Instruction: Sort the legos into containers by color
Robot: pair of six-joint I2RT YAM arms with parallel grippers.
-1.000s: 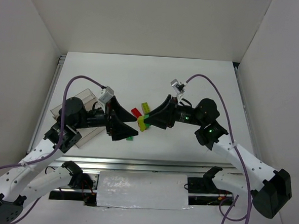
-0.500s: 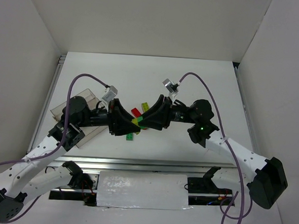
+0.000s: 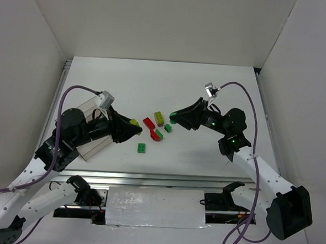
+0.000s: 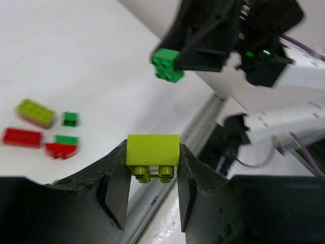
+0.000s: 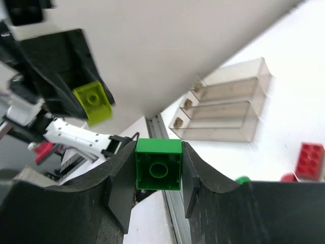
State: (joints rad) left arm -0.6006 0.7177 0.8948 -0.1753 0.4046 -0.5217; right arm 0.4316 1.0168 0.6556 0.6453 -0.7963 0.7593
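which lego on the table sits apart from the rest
The bright green brick lowest in the top view, lying alone. The other loose ones cluster farther back around the red brick.

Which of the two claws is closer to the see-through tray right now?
Left. The left gripper hangs beside the clear tray; the right gripper is farther off, beyond the loose bricks.

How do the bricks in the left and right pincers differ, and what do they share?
Colour: the left pincer holds a yellow-green brick; the right pincer a bright green brick. Pose: the yellow-green brick's studs point back toward its wrist; the bright green brick's point away. Both are clamped.
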